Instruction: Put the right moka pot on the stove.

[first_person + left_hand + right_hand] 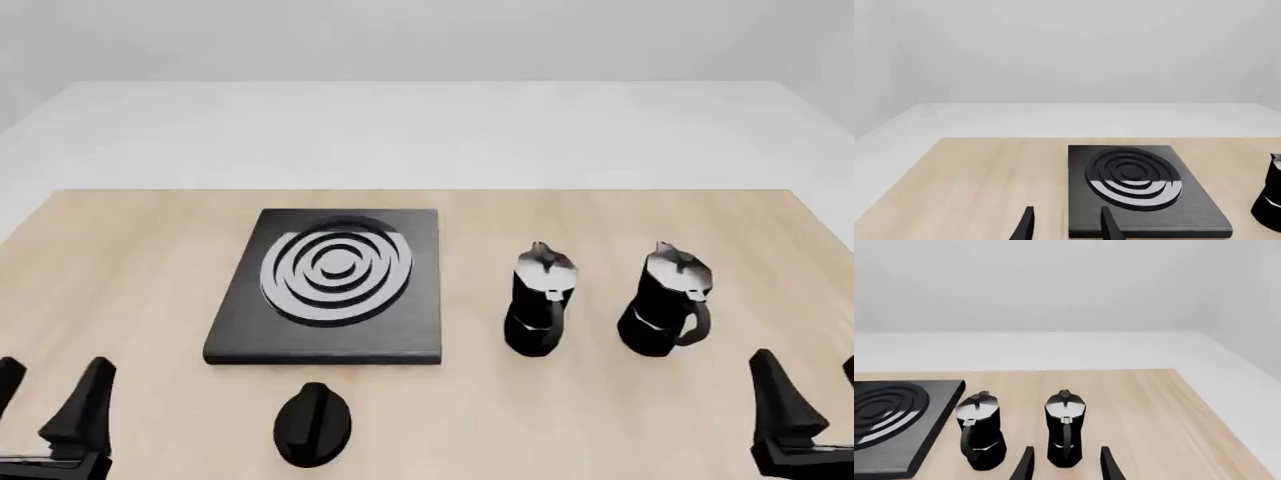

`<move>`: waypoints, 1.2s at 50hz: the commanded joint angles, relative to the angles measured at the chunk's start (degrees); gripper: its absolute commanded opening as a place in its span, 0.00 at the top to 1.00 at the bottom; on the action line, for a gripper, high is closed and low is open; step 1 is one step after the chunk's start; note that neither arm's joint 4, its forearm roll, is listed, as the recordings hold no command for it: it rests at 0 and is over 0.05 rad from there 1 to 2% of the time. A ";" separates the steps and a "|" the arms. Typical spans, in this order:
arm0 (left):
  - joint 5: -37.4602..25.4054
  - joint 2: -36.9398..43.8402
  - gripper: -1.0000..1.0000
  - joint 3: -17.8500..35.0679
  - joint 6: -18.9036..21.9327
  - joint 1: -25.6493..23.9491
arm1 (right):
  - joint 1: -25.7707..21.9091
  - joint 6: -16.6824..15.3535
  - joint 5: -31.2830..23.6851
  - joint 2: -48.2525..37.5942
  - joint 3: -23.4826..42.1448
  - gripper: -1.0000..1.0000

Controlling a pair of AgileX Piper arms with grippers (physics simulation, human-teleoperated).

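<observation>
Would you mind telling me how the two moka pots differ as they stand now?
The right pot stands farther from the stove; the left pot stands nearer it. The right pot's handle points toward the arms and rightward; the left pot's points toward the arms and slightly rightward. Both are upright, black, silver-lidded.

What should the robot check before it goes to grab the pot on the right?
1. Right gripper open: ok, fingers apart with nothing between them.
2. Right moka pot upright: ok, standing on the table.
3. Right pot lined up with the gripper: ok, the right wrist view shows it straight ahead between the fingers.
4. Twin pot out of the way: ok, it stands apart, on the stove's side.
5. Stove burner rings free: ok, nothing sits on them.
6. Left gripper clear of the route: ok, it hangs open near the stove's near edge.
</observation>
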State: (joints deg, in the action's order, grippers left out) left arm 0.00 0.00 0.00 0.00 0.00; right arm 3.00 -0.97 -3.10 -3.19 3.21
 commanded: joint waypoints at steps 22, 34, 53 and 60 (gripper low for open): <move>0.00 0.00 0.00 0.00 0.00 0.00 | -2.37 0.46 12.20 -14.94 0.88 0.00; 0.00 0.00 0.00 0.00 0.00 0.00 | -3.38 0.19 17.99 -31.38 3.66 0.00; 0.00 0.00 0.00 0.00 0.00 0.00 | -3.53 -1.97 22.15 -39.74 4.69 0.00; 0.00 0.00 0.00 0.00 0.00 0.00 | -1.92 -3.73 33.07 -51.25 3.40 0.00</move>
State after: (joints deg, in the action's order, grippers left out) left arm 0.00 0.00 0.00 0.00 0.00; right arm 0.31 -2.95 20.43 -43.12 7.32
